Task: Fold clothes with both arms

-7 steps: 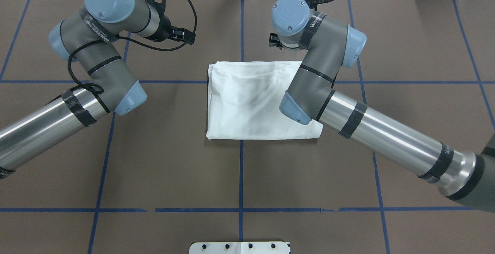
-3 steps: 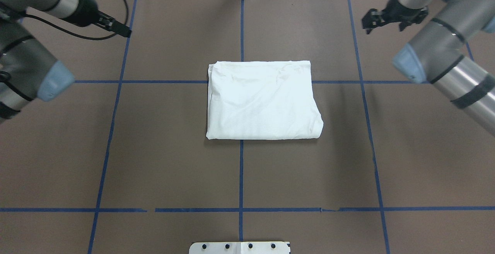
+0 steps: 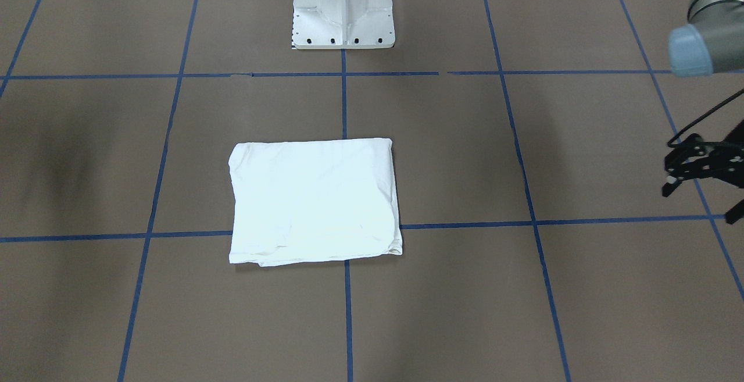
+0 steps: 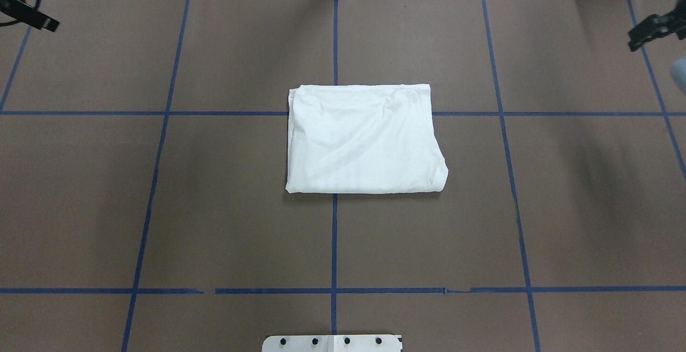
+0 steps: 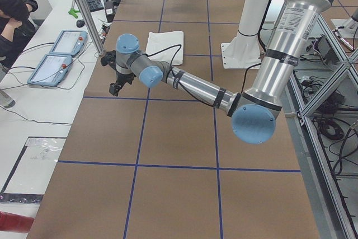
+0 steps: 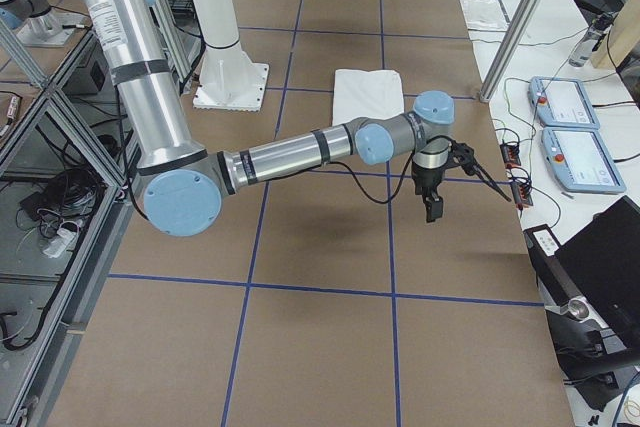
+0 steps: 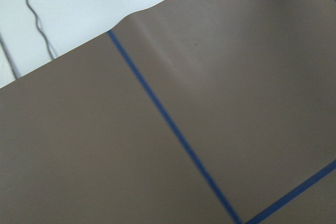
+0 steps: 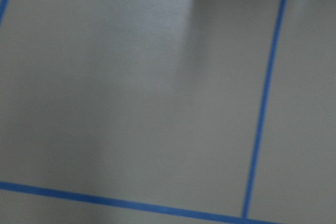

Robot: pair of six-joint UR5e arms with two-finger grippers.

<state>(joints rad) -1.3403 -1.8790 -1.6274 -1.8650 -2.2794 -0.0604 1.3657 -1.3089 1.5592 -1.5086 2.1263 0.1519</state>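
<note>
Folded white T-shirt (image 4: pixel 364 140) on table (image 4: pixel 214 223), left gripper (image 3: pixel 701 199) fingers spread, right gripper (image 6: pixel 472 202) fingers spread

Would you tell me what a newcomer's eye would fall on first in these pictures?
The white T-shirt, folded into a neat rectangle, lies at the middle of the brown table. The left gripper and right gripper hang far off at opposite table ends, touching nothing.

The T-shirt (image 4: pixel 364 140) lies centrally, ahead of the pedestal base (image 4: pixel 332 343), between the left end effector (image 4: pixel 37 19) and right end effector (image 4: pixel 651 29).
</note>
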